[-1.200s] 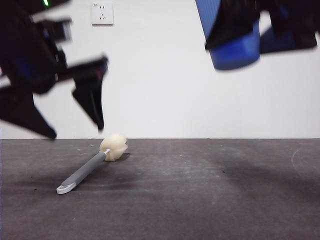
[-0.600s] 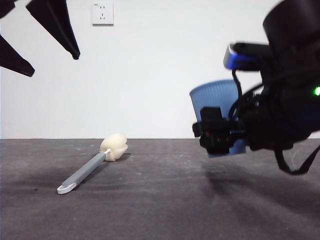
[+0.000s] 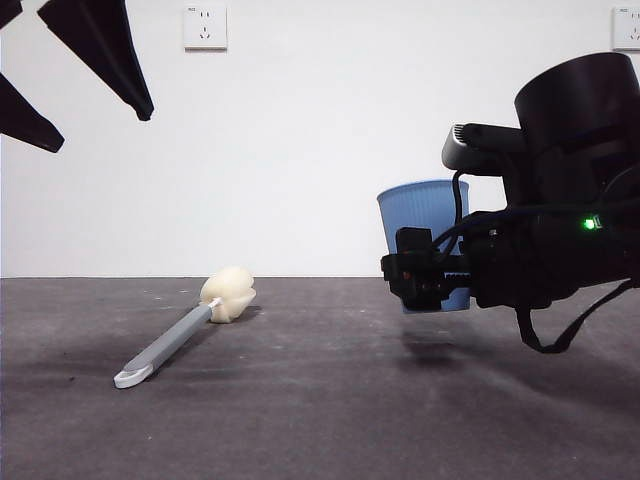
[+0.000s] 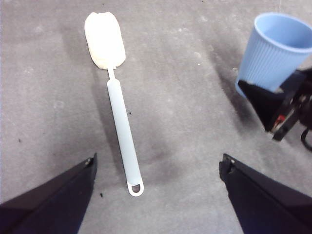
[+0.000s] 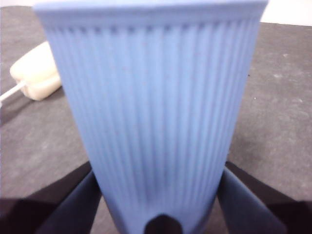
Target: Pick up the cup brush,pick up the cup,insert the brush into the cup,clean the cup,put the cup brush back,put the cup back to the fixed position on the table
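Observation:
The cup brush [image 3: 180,330] lies flat on the table [image 3: 320,420] at the left. Its cream sponge head [image 4: 104,39] points away and its looped handle end [image 4: 136,188] is nearest. My left gripper [image 3: 100,128] hangs open high above the brush, holding nothing, with its jaws [image 4: 158,160] spread wide. The blue ribbed cup [image 3: 425,215] stands upright at the right, a little above the table. My right gripper [image 3: 425,282] is shut on the cup's lower half. In the right wrist view the cup [image 5: 156,112] fills the frame between my jaws [image 5: 158,168].
A white wall with a socket [image 3: 205,27] stands behind the table. Bare dark table [image 4: 195,97] lies between brush and cup. The right arm's bulky wrist and cables [image 3: 570,240] fill the right side.
The right gripper has brought the cup down from high up to just above the table, now upright. The left gripper rose from beside the brush to the upper left.

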